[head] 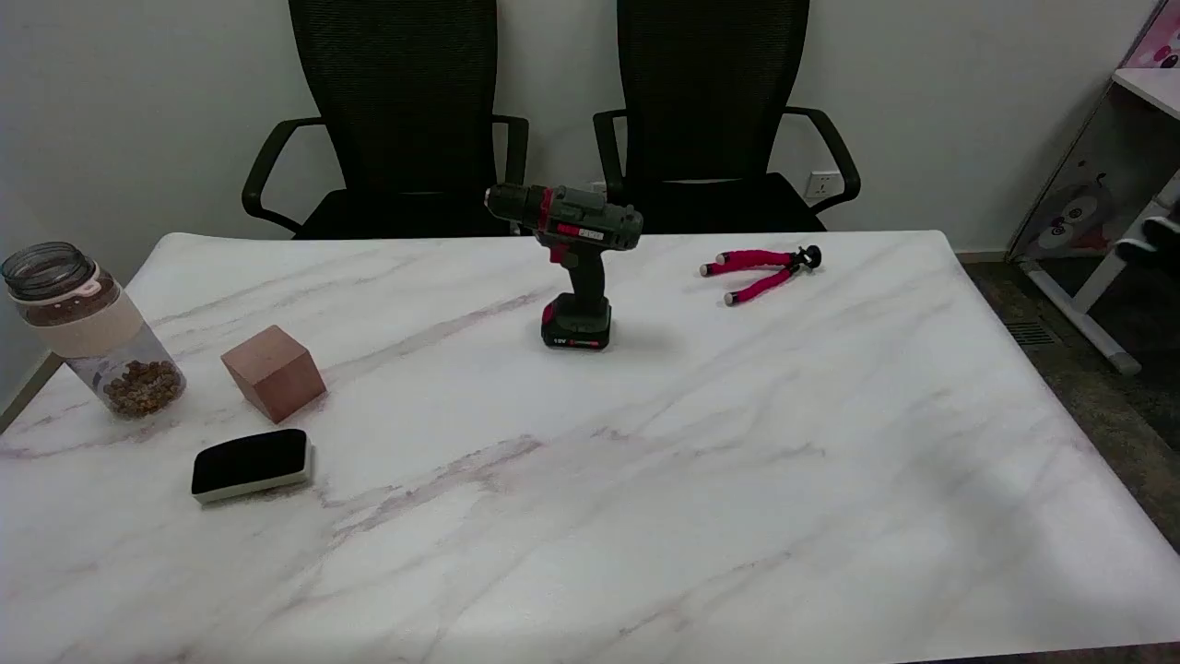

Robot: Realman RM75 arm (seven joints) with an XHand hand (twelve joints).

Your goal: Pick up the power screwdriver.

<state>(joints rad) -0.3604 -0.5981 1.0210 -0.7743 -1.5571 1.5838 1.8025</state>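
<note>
Chair tops cut off, battery label unreadable — shelf partly cropped

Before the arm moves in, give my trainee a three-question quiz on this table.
1. True or false: the dark green and red power screwdriver lies flat on its side.
2. Which lies nearest the reddish-brown wooden cube? A) the pink-legged mini tripod B) the black-topped board eraser C) the screwdriver
3. Fill in: the clear jar with brown pellets stands at the marble table's ____ edge in the picture.

Key: 1 false, it stands upright on its battery base; 2 B; 3 left.
</note>
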